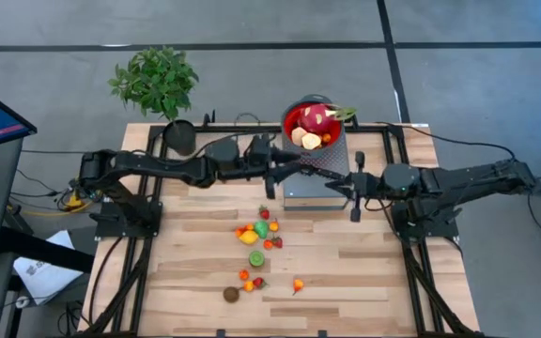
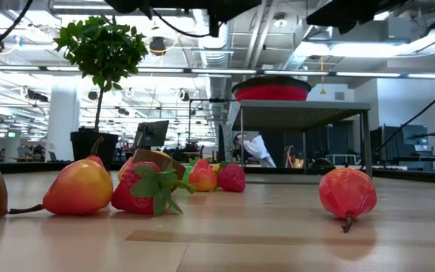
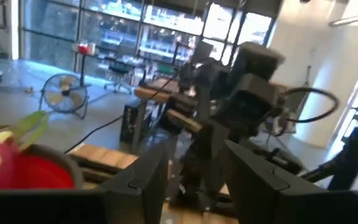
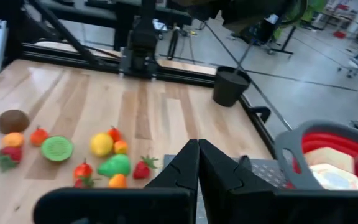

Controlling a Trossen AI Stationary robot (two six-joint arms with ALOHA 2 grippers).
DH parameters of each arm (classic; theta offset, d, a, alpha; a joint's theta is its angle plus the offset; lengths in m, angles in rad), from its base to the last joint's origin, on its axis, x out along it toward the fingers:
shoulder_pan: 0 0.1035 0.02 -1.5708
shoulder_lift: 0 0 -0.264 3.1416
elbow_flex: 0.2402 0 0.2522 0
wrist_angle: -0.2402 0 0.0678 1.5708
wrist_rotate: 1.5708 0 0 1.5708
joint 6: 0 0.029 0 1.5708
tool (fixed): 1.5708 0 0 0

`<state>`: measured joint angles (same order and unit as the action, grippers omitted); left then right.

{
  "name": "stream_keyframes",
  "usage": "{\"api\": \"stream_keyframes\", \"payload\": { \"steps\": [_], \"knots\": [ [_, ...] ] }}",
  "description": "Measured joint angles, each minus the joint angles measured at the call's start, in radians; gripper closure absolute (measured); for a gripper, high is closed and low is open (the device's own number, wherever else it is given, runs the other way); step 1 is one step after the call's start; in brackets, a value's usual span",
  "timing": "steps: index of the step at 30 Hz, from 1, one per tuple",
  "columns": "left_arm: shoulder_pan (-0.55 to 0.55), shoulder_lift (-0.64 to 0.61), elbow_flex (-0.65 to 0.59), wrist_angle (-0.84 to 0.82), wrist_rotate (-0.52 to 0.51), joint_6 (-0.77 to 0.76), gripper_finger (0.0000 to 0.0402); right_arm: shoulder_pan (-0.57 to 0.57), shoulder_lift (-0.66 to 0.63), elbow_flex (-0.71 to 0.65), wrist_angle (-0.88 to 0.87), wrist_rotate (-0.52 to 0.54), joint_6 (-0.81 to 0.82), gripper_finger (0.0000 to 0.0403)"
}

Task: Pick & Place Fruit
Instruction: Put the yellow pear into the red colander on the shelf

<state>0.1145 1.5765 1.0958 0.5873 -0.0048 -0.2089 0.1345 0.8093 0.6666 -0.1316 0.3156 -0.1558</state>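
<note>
Fruit (image 1: 256,233) sits scattered across the middle of the tabletop, a loose cluster of red, orange, yellow and green pieces with a brown one (image 1: 231,294) nearer the front edge and a lone red-orange piece (image 1: 298,284) off to its right. More has already landed: the dragon fruit (image 1: 316,118) and a couple of pale pieces fill the red bowl (image 1: 292,120), which stands up on a grey metal stand (image 1: 316,180) near the back edge, raised, it seems, so each drop needs a lift. The left gripper (image 1: 285,170) hangs just in front of the bowl, over the stand, fingers (image 3: 143,180) parted with a clear gap and nothing between them; my read is a piece has been let go and this arm is free for another. The right gripper (image 1: 354,191) waits over the stand's right side, fingers (image 4: 182,163) pressed together and holding nothing. A potted plant (image 1: 158,83) stands at the back left corner, well clear of the action. Roughly a dozen small pieces are left on the wood, so I'd call this job far from finished.
</note>
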Motion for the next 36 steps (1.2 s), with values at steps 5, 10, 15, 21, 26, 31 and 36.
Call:
{"api": "stream_keyframes", "payload": {
  "steps": [5,10,15,21,26,31,36],
  "knots": [
    [-0.026,-0.100,-0.137,0.003,-0.049,-0.005,0.0285,0.036,0.000,0.000,-0.006,0.000,0.000,0.0400],
    [-0.089,-0.217,-0.270,0.016,-0.086,0.008,0.0303,0.050,0.000,0.000,-0.002,0.000,0.006,0.0400],
    [-0.179,-0.312,-0.385,0.015,-0.190,0.011,0.0311,0.049,0.001,0.000,-0.004,0.000,0.082,0.0400],
    [-0.256,-0.403,-0.482,0.013,-0.211,0.010,0.0312,0.049,0.001,0.000,-0.003,0.000,0.089,0.0400],
    [-0.287,-0.449,-0.515,0.019,-0.216,0.010,0.0312,0.049,0.001,0.000,0.001,0.000,0.106,0.0400],
    [-0.292,-0.465,-0.522,0.021,-0.233,0.010,0.0312,0.050,0.001,0.000,0.002,0.000,0.131,0.0400],
    [-0.294,-0.466,-0.522,0.021,-0.234,-0.006,0.0312,0.050,0.001,0.000,0.005,0.000,0.170,0.0400]
  ]
}}
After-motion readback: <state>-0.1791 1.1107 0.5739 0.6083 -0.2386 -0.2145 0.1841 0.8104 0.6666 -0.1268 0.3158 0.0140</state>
